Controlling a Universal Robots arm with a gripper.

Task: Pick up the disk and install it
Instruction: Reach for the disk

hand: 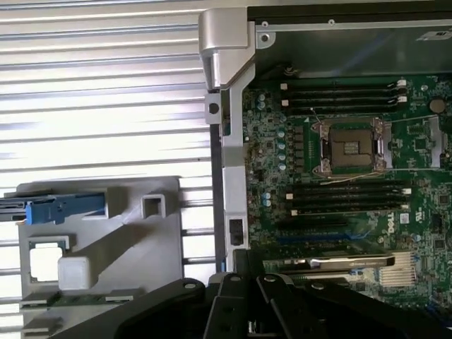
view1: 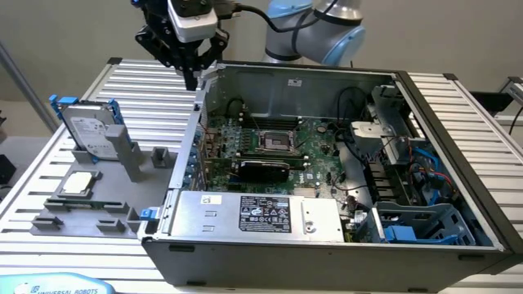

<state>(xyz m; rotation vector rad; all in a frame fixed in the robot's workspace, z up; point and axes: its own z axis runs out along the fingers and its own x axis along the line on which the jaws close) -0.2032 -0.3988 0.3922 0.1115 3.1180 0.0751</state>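
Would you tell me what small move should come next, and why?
Probably shift toward the exterior view's left: the end effector hangs shut and empty over a corner of the case, while the disk stands untouched in its grey holder.

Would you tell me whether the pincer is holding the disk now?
No, the disk stands in the grey holder at the exterior view's left, while the shut pincer hangs empty above a corner of the case.

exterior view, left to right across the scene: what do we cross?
disk standing in its grey fixture → shut fingers above the case's wall → CPU socket on the motherboard → blue-grey drive cage
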